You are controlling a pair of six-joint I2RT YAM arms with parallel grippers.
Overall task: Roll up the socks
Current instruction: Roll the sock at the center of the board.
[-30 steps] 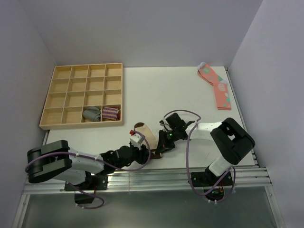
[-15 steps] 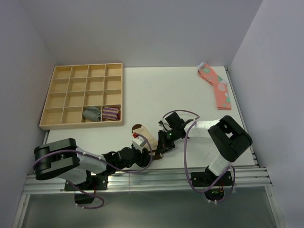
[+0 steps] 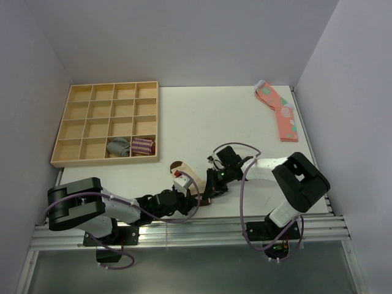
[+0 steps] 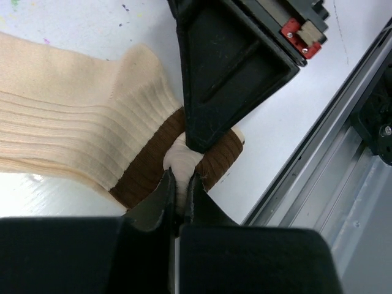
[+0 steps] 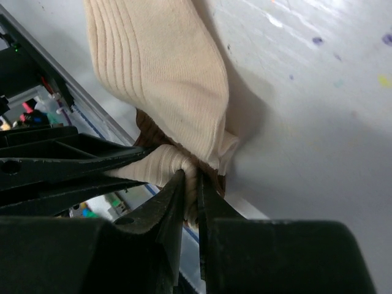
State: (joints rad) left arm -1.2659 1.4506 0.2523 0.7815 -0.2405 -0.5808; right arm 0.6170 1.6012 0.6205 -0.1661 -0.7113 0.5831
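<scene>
The beige socks [image 3: 185, 171] lie near the table's front edge, ribbed, with a dark brown cuff band [image 4: 147, 174]. My left gripper [image 4: 181, 176] is shut on a pinch of beige fabric at the cuff end. My right gripper [image 5: 190, 176] is shut on the same bunched end from the other side, and the sock body [image 5: 165, 73] stretches away from it. The two grippers meet tip to tip: the right finger [image 4: 226, 73] shows in the left wrist view and the left fingers [image 5: 61, 168] in the right wrist view. From above, the left gripper [image 3: 195, 196] and right gripper [image 3: 207, 191] sit side by side.
A wooden compartment tray [image 3: 92, 161] stands at the back left, holding a grey rolled sock [image 3: 119, 147] and a striped one [image 3: 143, 146]. Pink spotted socks [image 3: 278, 110] lie at the far right. The metal rail [image 3: 184, 229] runs just in front of both grippers.
My left gripper has moved a little right toward the right gripper and shut on the sock's cuff end. The right gripper has kept its hold.
</scene>
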